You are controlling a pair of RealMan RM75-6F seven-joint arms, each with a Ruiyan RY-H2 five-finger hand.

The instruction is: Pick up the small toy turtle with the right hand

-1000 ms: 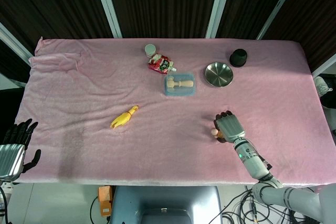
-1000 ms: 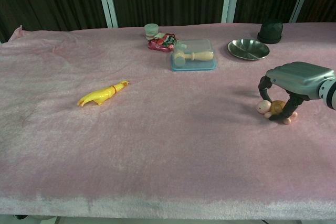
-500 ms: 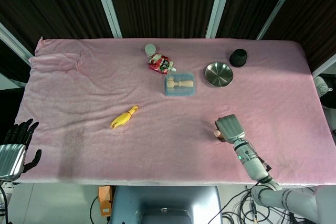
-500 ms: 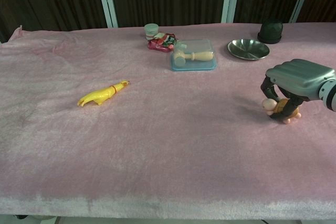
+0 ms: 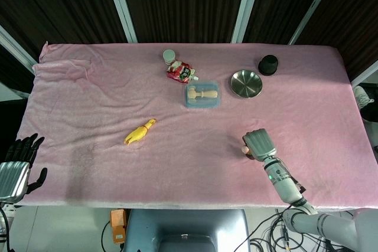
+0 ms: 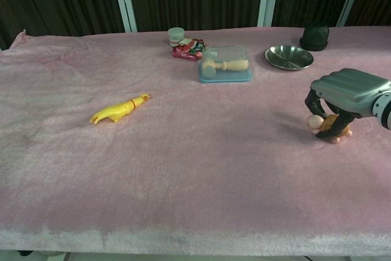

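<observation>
The small toy turtle, brown-shelled with pale pink head and feet, sits at the right of the pink cloth under my right hand. That hand's dark fingers curl down around the turtle and grip it; the toy appears just lifted off the cloth. In the head view the right hand covers most of the turtle, leaving only its pink head showing. My left hand hangs off the table's left edge, fingers spread, holding nothing.
A yellow rubber chicken lies left of centre. At the back stand a clear box with a wooden mallet, a red snack packet, a small white cup, a steel bowl and a black cap.
The right hand's fingers have closed in around the turtle, and hand and toy have shifted slightly right and up. The left hand has stayed put.
</observation>
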